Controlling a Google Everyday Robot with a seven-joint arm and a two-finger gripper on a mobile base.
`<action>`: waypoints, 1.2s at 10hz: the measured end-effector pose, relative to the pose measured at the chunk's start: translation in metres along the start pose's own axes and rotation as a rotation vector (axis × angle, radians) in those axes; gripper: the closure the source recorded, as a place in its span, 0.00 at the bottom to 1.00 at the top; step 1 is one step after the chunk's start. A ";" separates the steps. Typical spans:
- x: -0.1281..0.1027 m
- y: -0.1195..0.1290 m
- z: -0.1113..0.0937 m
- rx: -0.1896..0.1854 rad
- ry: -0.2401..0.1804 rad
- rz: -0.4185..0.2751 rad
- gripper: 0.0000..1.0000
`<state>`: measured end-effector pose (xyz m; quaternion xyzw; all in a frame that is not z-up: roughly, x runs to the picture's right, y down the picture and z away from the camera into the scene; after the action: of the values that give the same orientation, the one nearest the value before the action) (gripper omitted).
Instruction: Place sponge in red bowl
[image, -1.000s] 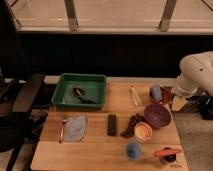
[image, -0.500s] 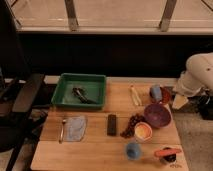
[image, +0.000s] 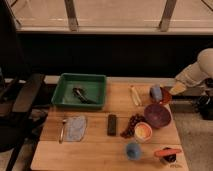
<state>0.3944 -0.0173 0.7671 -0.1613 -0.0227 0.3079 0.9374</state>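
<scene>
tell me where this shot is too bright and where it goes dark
Camera view: the window strip along the top is washed out pale; the wall beneath it is almost black, as is the chair at left; the wooden table is evenly, warmly lit; the gripper, just right of the red bowl near the table's far right corner, reads pale.

From the large bowl (image: 157, 116), the sponge (image: 155, 91) and a smaller bowl (image: 165, 98) lie together just behind, the gripper (image: 176, 89) behind and right, grapes (image: 132, 125) just left, the tray (image: 82, 90) far behind-left.
</scene>
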 end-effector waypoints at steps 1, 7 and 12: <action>-0.006 -0.014 0.013 0.011 -0.022 0.045 0.35; -0.034 -0.019 0.071 -0.044 -0.054 0.067 0.35; -0.032 -0.016 0.072 -0.050 -0.052 0.065 0.35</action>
<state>0.3674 -0.0277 0.8425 -0.1776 -0.0494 0.3414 0.9217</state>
